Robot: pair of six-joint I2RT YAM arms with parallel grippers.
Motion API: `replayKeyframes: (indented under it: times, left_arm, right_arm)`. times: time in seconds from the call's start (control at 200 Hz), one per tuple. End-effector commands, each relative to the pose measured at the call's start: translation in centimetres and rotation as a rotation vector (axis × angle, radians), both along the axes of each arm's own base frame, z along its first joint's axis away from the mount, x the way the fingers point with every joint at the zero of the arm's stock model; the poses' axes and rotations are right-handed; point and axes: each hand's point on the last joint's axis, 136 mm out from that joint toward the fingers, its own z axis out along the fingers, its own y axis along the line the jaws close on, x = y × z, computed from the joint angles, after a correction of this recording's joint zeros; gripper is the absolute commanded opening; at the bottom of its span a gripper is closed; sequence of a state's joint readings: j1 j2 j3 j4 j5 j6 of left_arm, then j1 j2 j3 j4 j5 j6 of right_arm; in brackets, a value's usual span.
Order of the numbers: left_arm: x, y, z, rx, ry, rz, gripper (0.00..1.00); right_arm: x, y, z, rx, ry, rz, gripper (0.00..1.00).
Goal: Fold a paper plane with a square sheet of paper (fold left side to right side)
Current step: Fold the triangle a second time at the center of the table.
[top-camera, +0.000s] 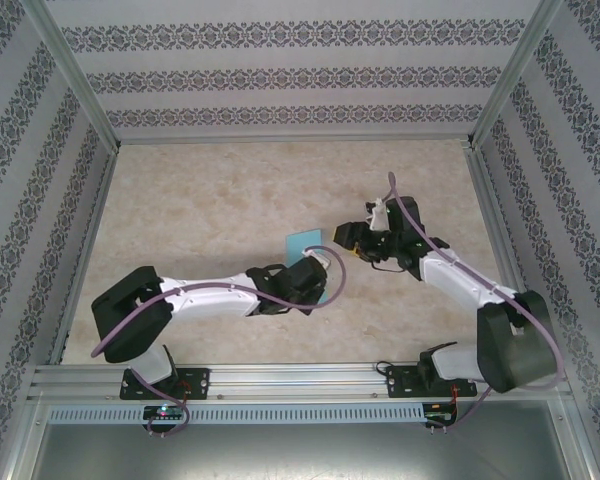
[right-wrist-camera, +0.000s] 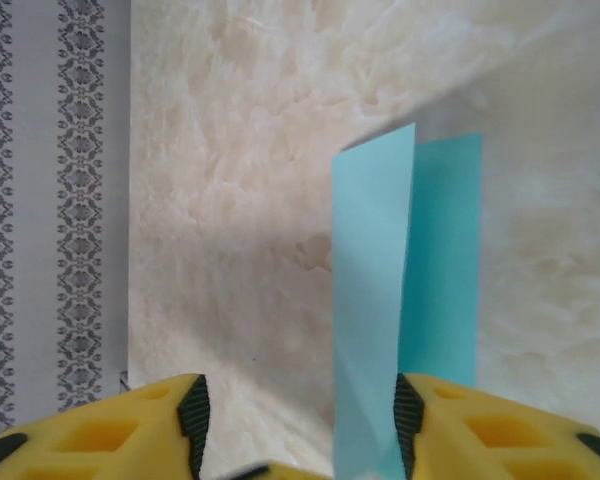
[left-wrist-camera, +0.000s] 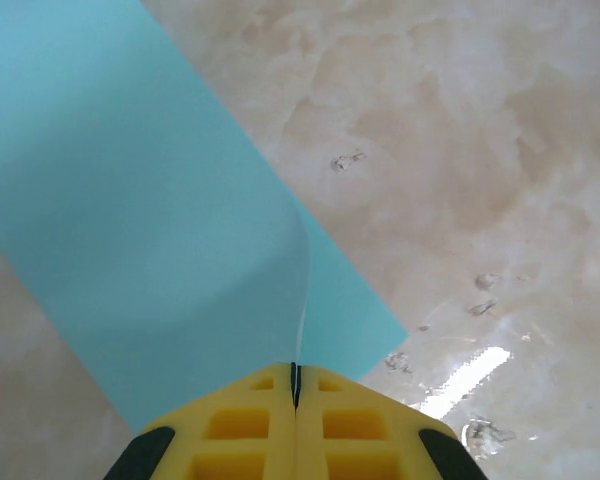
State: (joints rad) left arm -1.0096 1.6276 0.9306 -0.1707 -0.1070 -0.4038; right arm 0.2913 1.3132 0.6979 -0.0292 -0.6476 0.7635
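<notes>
Square sheet of paper (top-camera: 302,244) is lying mid-desk (top-camera: 210,200) between the two arms, turquoise and matte, one flap raised. Left pincer (top-camera: 316,272) is sitting over its near edge. On the left wrist view we're seeing that pincer (left-wrist-camera: 295,388) fully closed, yellow fingers (left-wrist-camera: 230,430) pressing together on a lifted edge of the square sheet of paper (left-wrist-camera: 130,200). That edge is curling up off the flat layer into the jaws. Right pincer (top-camera: 346,238) is hovering just beside the sheet's right side. On the right wrist view we're seeing it (right-wrist-camera: 298,415) standing open with a wide gap, gripping nothing. The raised flap (right-wrist-camera: 372,300) is standing just inside one finger (right-wrist-camera: 450,420), with a darker flat layer lying behind. Whether flap and finger are touching, we can't tell.
</notes>
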Motion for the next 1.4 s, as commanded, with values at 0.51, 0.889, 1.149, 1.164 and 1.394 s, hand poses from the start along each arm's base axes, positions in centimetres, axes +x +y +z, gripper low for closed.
replayKeyframes:
  times: [0.51,0.889,1.149,1.164,1.394]
  left_arm:
    - [1.4,1.4,1.3,-0.352,0.232,0.080,0.00]
    - [0.9,3.5,0.3,-0.275,0.289,0.078,0.00]
    - [1.7,4.2,-0.4,-0.249,0.292,0.082,0.00]
    - [1.8,4.2,-0.4,-0.248,0.291,0.083,0.00]
    - [2.5,4.5,-0.7,-0.237,0.285,0.082,0.00]
  right_arm:
    - [-6.7,3.4,-9.1,-0.145,0.212,0.097,0.00]
    - [-7.7,4.4,-11.4,-0.210,0.284,0.145,0.00]
    - [-8.7,3.7,-13.2,-0.273,0.345,0.158,0.00]
    - [-8.8,3.6,-13.3,-0.278,0.349,0.157,0.00]
    - [-9.4,2.9,-14.2,-0.336,0.380,0.163,0.00]
